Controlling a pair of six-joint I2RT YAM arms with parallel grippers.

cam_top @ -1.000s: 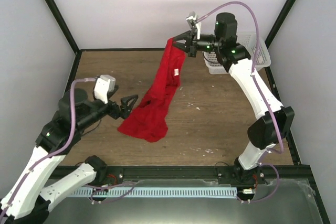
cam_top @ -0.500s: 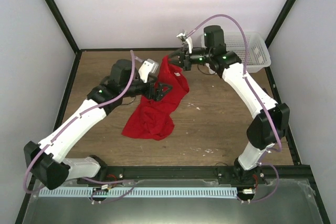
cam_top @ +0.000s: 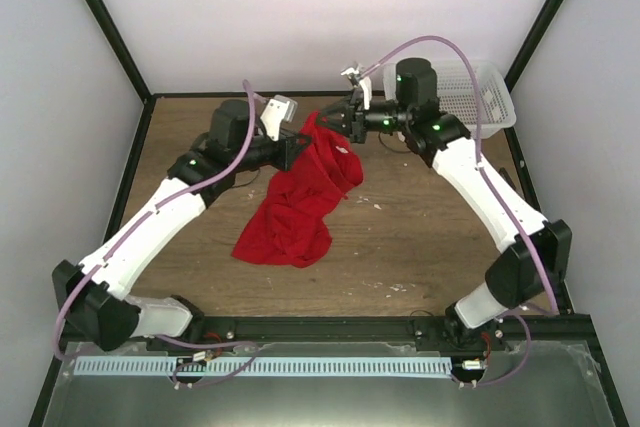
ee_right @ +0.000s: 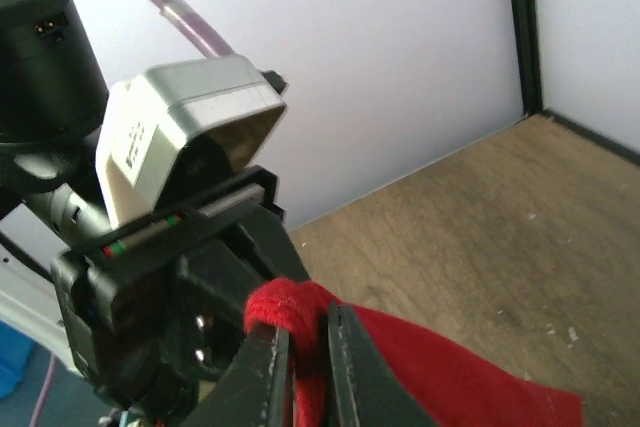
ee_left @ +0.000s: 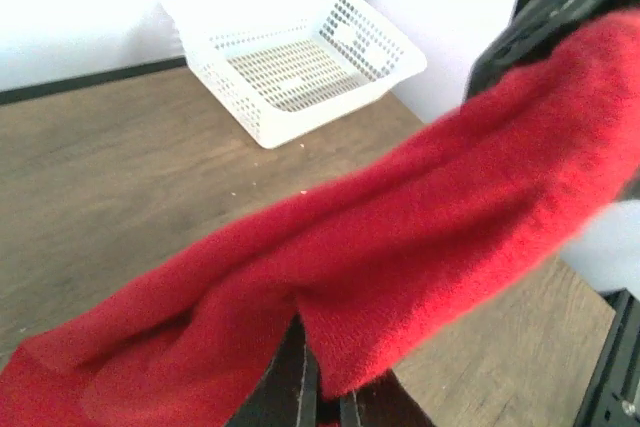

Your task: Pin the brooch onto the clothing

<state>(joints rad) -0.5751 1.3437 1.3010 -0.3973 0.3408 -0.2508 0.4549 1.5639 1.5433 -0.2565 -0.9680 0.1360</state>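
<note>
The clothing, a red T-shirt, hangs from its top edge between my two grippers, and its lower part lies bunched on the wooden table. My left gripper is shut on a fold of the shirt, with its jaws together at the bottom of the left wrist view. My right gripper pinches a rolled edge of the red cloth between its jaws, right beside the left gripper's camera housing. The brooch is out of view.
A white mesh basket stands at the back right corner, also seen in the left wrist view as the white basket. Black frame posts and white walls close in the back and both sides of the table.
My left arm swung in from the left, reached the shirt's raised top edge and its gripper closed there. My right gripper moved slightly left and lower with the shirt still in it.
</note>
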